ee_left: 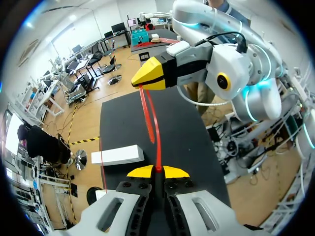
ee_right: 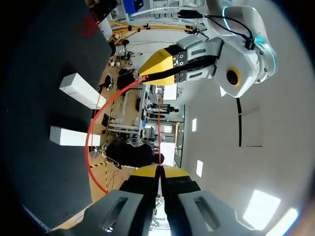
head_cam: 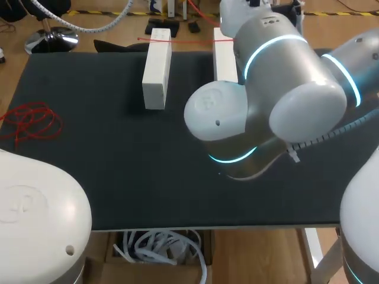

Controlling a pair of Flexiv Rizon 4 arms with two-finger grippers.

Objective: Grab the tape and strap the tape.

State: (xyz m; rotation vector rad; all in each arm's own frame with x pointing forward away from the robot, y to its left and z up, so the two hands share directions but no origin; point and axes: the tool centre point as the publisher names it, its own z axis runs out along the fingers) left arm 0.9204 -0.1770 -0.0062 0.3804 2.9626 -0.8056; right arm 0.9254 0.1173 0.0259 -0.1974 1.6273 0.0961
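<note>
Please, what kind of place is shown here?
Probably a robot test bench: a black table, two white blocks, and a red tape held between left gripper and right gripper.

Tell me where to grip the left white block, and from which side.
Pinch the block across its narrow width, near mid-length, coming straight down from above. It lies flat, long and slim, with both long sides free of neighbours, so the fingers should fit either side. Keep off its far end, where red tape runs across.

Right arm (head_cam: 278,89) hides perhaps half the right block (head_cam: 224,59)
</note>
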